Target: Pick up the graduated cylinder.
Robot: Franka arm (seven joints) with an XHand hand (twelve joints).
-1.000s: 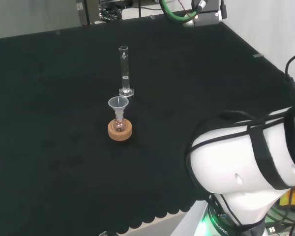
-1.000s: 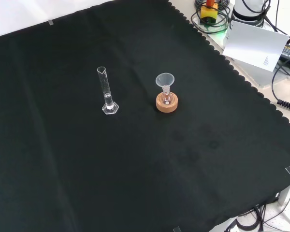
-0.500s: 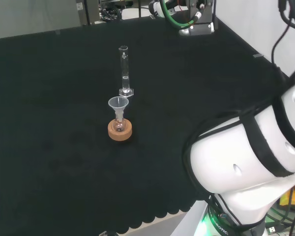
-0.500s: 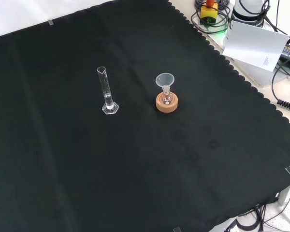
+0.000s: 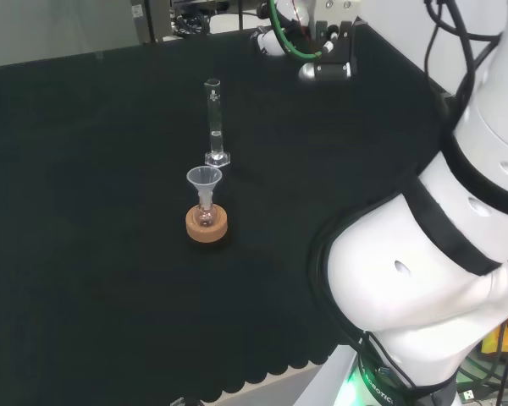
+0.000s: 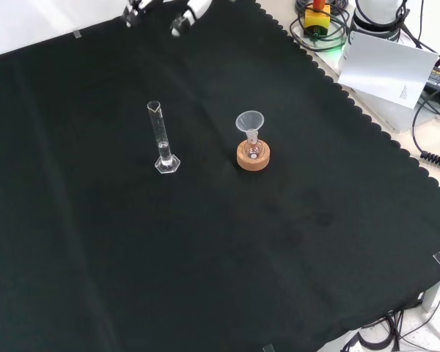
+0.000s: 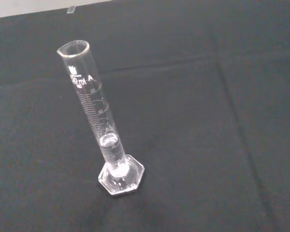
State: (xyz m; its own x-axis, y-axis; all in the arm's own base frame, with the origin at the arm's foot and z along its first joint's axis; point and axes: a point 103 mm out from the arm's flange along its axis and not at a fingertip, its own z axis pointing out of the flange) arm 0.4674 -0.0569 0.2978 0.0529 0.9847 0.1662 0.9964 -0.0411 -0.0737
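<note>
Cylinder: clear glass graduated cylinder (image 6: 161, 139) on a hexagonal foot stands upright mid-cloth, left of the cork-ringed flask with funnel (image 6: 252, 144) in the front view. Black-and-white hand (image 6: 183, 12) hovers well beyond it, empty; finger posture cannot be told.

hand (image 6: 182, 16) now in front view, prob. nearer cylinder (image 6: 161, 139)

Graduated cylinder (image 6: 162, 139) upright on tabletop (image 6: 205, 279), bare cloth on all sides. Nearest obstacle: funnel (image 6: 250, 122) in small flask on cork ring (image 6: 253, 157), right of cylinder in front view, well apart. Hand (image 6: 183, 16) at front view's top, open cloth between.
</note>
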